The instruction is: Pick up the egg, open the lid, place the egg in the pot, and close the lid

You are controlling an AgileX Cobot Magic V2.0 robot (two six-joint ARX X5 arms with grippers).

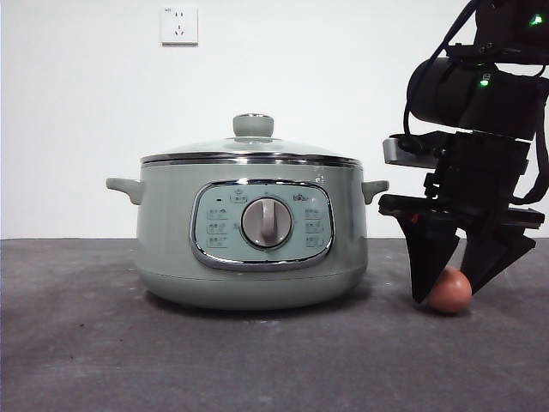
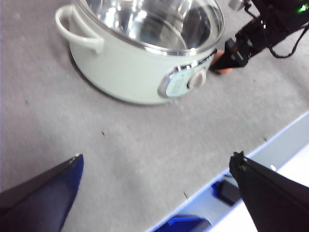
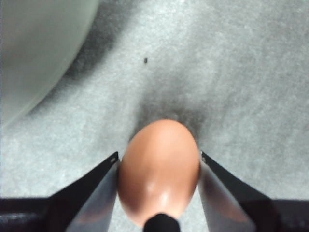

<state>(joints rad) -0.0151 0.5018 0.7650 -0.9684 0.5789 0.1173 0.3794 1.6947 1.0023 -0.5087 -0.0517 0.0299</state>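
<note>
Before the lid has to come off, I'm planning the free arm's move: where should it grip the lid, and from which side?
Grip the round knob at the lid's centre, coming straight down from above. It is the only raised part; the dome is shallow and smooth, its chrome rim flush on the pot. The left gripper is open and free; the right gripper brackets the egg.

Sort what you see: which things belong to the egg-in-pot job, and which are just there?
Job: egg, between the right gripper fingers; lid; pot.
Just there: wall socket; grey table.
</note>
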